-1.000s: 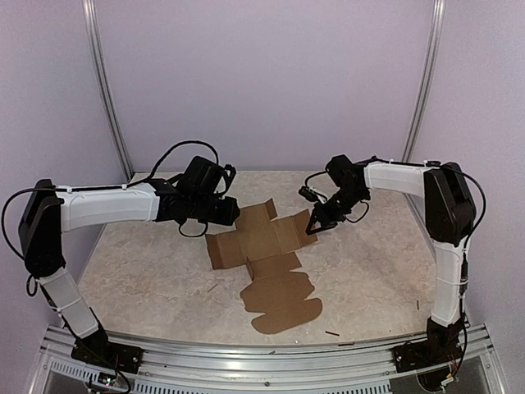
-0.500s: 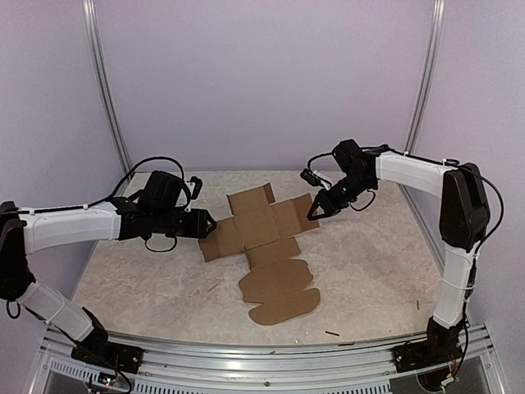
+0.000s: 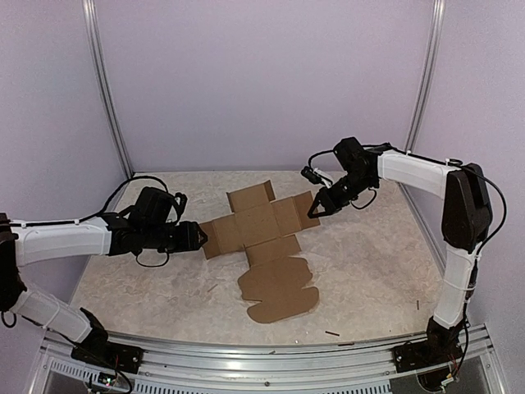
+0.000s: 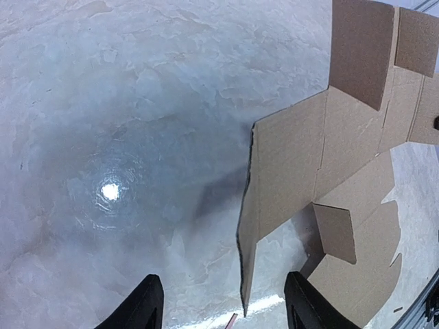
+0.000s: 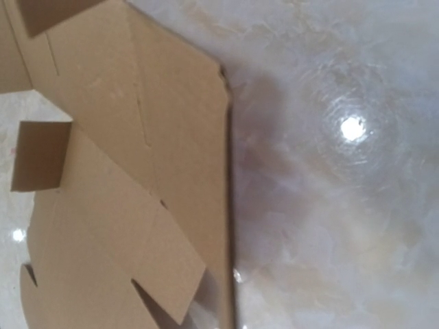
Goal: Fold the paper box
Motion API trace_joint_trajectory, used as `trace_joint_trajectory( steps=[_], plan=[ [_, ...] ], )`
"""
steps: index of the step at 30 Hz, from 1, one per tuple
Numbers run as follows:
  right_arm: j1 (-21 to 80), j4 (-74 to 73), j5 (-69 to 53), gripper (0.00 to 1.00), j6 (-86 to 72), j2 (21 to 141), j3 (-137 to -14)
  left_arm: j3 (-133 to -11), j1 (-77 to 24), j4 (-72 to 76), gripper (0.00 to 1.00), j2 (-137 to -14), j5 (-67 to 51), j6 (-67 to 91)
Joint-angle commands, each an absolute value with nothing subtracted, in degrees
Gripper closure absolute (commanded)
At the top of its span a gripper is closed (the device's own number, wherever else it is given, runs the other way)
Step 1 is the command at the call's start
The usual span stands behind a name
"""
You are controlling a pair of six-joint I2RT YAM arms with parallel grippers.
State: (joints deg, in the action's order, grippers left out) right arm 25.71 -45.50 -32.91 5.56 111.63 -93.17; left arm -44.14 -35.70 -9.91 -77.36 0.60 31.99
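The paper box [image 3: 258,226] is a flat brown die-cut sheet in the middle of the table. Its right flap is raised off the surface, and its rounded flaps [image 3: 279,291] lie toward the front. My right gripper [image 3: 316,211] is shut on the edge of that right flap. In the right wrist view the box [image 5: 171,171] runs down to the bottom edge, and the fingers themselves are out of frame. My left gripper [image 3: 199,236] is open at the sheet's left end. In the left wrist view the box's left edge [image 4: 245,274] stands between the spread fingers [image 4: 145,305] without touching them.
Tiny dark scraps lie near the front [image 3: 331,333], left of the sheet [image 3: 212,287] and at the right [image 3: 417,304]. An aluminium rail [image 3: 271,355] runs along the near edge. Purple walls and two upright poles [image 3: 105,90] close off the back.
My left gripper has opened and pulled back leftward and lower, off the sheet's left panel. The right gripper moved up.
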Motion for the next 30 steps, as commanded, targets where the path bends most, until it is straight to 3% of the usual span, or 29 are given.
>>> trace_joint_trajectory(
  steps=[1,8,10,15,17,23,30],
  plan=[
    [26.0,-45.4,-32.5,0.98,6.5,110.2,-93.3,-43.2,-36.2,-7.1,0.40,-75.6,2.7,34.2],
    [25.9,-46.0,-33.3,0.97,6.8,110.6,-94.3,-44.5,-36.0,-4.4,0.49,-80.4,-3.3,32.5],
    [25.9,-46.1,-33.1,0.97,6.8,110.5,-94.5,-45.0,-35.9,-3.7,0.59,-82.1,-5.1,32.6],
    [25.9,-46.6,-32.5,0.97,7.5,110.2,-94.5,-45.0,-35.7,-1.6,0.97,-83.4,-6.7,33.6],
    [26.0,-46.7,-32.2,0.93,7.7,110.2,-94.5,-44.2,-35.7,-0.5,1.00,-82.6,-7.0,34.3],
    [25.9,-46.6,-28.8,0.55,8.2,108.5,-94.3,-38.5,-35.7,10.3,1.00,-76.8,-6.4,41.9],
    [25.9,-45.5,-33.1,0.36,11.1,105.5,-91.2,-31.3,-36.3,23.6,1.00,-72.8,-7.3,48.7]
  ],
)
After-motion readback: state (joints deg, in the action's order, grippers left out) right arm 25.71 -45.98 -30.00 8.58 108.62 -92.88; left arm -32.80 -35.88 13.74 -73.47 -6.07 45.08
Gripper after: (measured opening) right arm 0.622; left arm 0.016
